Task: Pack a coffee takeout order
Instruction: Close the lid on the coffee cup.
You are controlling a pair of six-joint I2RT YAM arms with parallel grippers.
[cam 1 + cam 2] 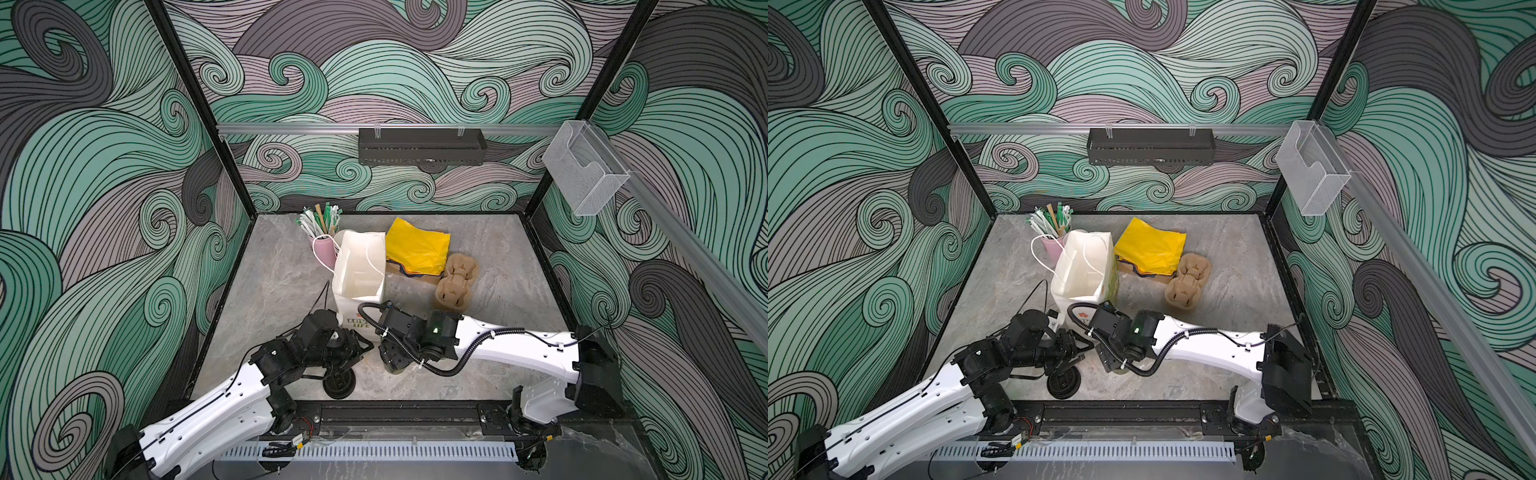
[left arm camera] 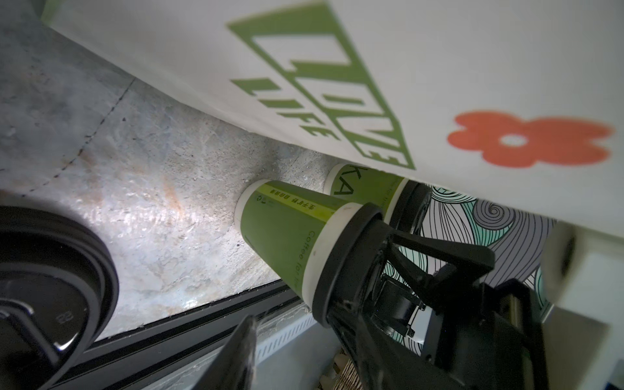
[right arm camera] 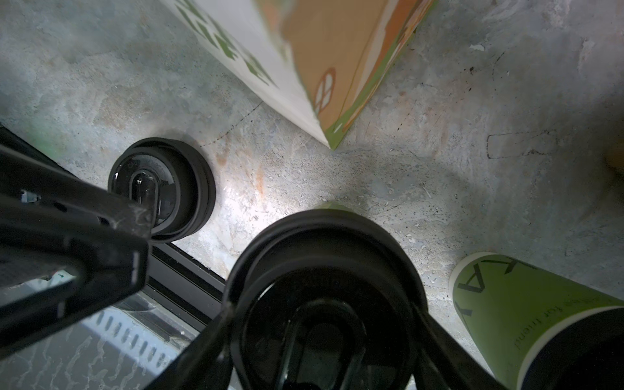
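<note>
a: top views are kinda useless for the cups tbh. in both top views the right gripper points down near the front of the white paper bag and covers nearly everything under it, only an olive sliver peeks out. you do get the layout though: yellow napkins in a loose pile on the table right of the bag, cardboard cup carrier just beside them, pink cup of straws behind the bag's left side.

b: the wrist cams fill that in. the left wrist view shows two green cups standing on the table by the bag's printed face, both wearing black lids: the near cup, and the far cup just beside it, partly hidden behind it. the right gripper's fingers sit tight against either side of the near cup's lid, so it's clamped on that one. the right wrist view agrees, that lid fills the whole gap between the fingers.

a: and the left gripper?

b: jaws apart. the right wrist view shows one finger over the stack of black lids near the table's front edge. the left wrist view shows the other finger off to the side of the stack, the black front rail between them.
</note>
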